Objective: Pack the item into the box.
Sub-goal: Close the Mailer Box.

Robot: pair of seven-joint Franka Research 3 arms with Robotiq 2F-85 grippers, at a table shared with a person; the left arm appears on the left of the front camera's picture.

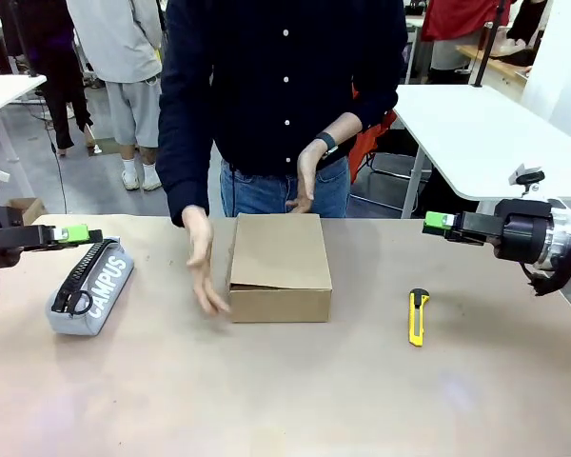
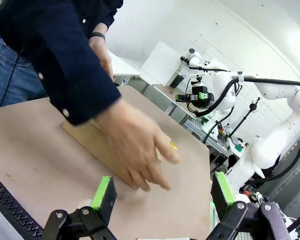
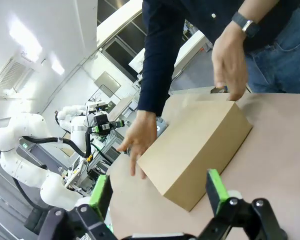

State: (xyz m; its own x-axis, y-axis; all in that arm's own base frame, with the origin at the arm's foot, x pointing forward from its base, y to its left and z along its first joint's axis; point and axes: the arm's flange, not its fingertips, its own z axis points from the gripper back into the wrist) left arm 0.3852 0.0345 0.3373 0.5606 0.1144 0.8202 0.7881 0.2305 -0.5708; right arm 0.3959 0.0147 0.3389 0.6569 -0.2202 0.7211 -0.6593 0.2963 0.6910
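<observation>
One box, one grey pencil case, one yellow utility knife and two of the person's hands share the bench. The box sits shut at the middle, well apart from both my pairs of fingers. My left fingers hang spread wide above the pencil case, gripping nothing; my right fingers stand wide over the far right side, empty too. One hand lies against the box's left side, the other hand behind its far edge, holding nothing. With the lid down I cannot tell what the box contains.
</observation>
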